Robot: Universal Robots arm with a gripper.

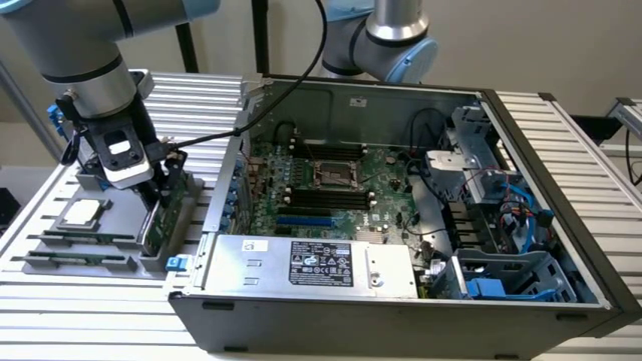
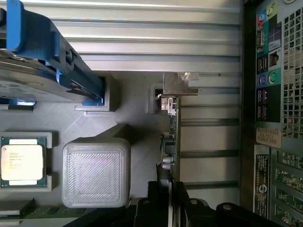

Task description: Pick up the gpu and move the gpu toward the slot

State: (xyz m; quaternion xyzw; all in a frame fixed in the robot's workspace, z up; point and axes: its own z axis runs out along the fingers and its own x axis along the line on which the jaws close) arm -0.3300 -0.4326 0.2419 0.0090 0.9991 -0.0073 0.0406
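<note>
Clamping the upright gpu (image 2: 173, 127) by its edge, the gripper (image 2: 169, 194) holds it in the gray holder (image 2: 132, 113); a straight vertical lift should avoid snagging.

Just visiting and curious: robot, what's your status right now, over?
Gripper shut on gpu. The gpu stands upright in grey tray, not lifted. Computer case wall stands between tray and motherboard.
</note>
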